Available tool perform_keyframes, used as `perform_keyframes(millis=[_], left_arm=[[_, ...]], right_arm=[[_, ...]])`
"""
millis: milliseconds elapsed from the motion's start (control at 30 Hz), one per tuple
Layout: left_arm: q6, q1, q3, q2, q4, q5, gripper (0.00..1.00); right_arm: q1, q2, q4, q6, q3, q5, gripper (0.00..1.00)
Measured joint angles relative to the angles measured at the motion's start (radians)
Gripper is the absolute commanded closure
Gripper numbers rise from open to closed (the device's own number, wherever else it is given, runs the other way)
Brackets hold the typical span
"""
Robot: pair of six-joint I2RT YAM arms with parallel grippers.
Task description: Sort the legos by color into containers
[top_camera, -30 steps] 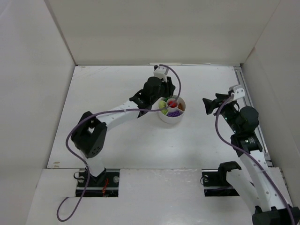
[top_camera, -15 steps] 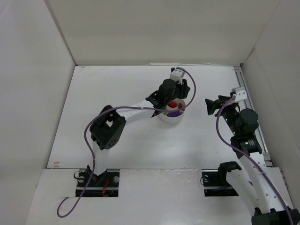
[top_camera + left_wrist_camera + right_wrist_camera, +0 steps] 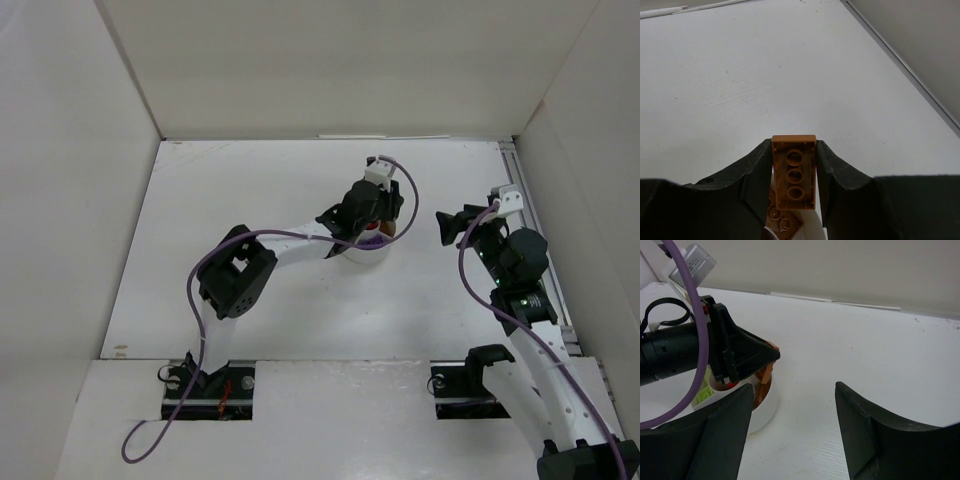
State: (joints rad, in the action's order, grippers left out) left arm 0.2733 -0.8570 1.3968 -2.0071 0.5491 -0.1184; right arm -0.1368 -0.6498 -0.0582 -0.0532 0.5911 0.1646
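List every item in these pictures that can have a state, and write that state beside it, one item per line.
Left arm's black fingers, shut on the held brick.
Orange-brown plastic lego brick, gripped, hollow underside showing, above the tub.
Second orange-brown brick, lying loose in the tub.
Round white plastic tub, upright, bricks inside.
Right arm's black fingers, open, holding nothing.

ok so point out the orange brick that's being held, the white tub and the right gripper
orange brick [image 3: 794, 172], left wrist view, middle tube of its underside.
white tub [image 3: 765, 412], right wrist view, its outer wall.
right gripper [image 3: 794, 387], right wrist view, midway between its open fingertips.
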Motion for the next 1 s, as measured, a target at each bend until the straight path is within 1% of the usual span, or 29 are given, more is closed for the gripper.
perform_keyframes(millis=[133,167,267,300,333,367,400,433,467,667,733,767,800,833,867,933,967,1000], left_arm=[[-0.003,-0.006,-0.020,0.000,0.002,-0.011,0.72],[-0.003,-0.006,-0.023,0.000,0.002,-0.014,0.68],[-0.004,-0.006,-0.031,0.000,0.008,-0.020,0.64],[-0.004,-0.006,-0.032,0.000,0.008,-0.022,0.58],[-0.005,-0.005,-0.034,0.000,0.009,-0.024,0.55],[-0.003,-0.005,-0.036,0.000,0.013,-0.027,0.48],[-0.003,-0.005,-0.036,0.000,0.014,-0.027,0.48],[-0.002,-0.005,-0.040,0.000,0.018,-0.029,0.43],[-0.005,-0.005,-0.045,0.000,0.020,-0.030,0.41],[-0.003,-0.008,-0.050,0.000,0.032,-0.032,0.41],[-0.003,-0.010,-0.050,0.000,0.036,-0.031,0.32],[-0.002,-0.011,-0.050,0.002,0.036,-0.031,0.27],[-0.002,-0.012,-0.050,0.004,0.036,-0.031,0.19],[-0.001,-0.012,-0.050,0.009,0.035,-0.030,0.11],[-0.001,-0.012,-0.050,0.015,0.035,-0.030,0.00],[0.003,-0.012,-0.051,0.042,0.027,-0.029,0.00],[0.005,-0.012,-0.051,0.063,0.018,-0.028,0.00],[0.007,-0.010,-0.055,0.095,0.006,-0.027,0.00]], right_arm=[[0.000,0.000,0.000,0.002,0.000,0.002,0.29],[0.000,0.000,0.000,0.002,0.000,0.003,0.29],[0.000,0.000,0.000,0.003,0.000,0.004,0.29],[0.000,0.000,0.000,0.004,0.000,0.004,0.29],[0.000,0.000,0.000,0.004,0.000,0.004,0.29],[0.000,0.000,0.000,0.004,0.000,0.004,0.29],[0.000,0.000,0.000,0.004,0.000,0.005,0.29],[0.000,0.000,0.000,0.004,0.000,0.007,0.29],[0.000,0.000,0.000,0.004,0.000,0.008,0.29],[0.000,0.000,0.000,0.004,0.000,0.016,0.29],[0.000,0.000,0.000,0.004,0.000,0.022,0.27],[0.000,0.000,0.000,0.005,0.000,0.024,0.26],[0.000,0.000,0.000,0.005,0.000,0.027,0.26],[0.000,0.000,0.000,0.006,0.000,0.027,0.23],[0.000,0.000,0.000,0.008,0.000,0.027,0.17],[0.000,0.000,0.000,0.006,0.000,0.026,0.12],[0.000,-0.001,0.000,0.006,0.000,0.022,0.07],[0.000,-0.001,0.000,0.003,0.000,0.017,0.04]])
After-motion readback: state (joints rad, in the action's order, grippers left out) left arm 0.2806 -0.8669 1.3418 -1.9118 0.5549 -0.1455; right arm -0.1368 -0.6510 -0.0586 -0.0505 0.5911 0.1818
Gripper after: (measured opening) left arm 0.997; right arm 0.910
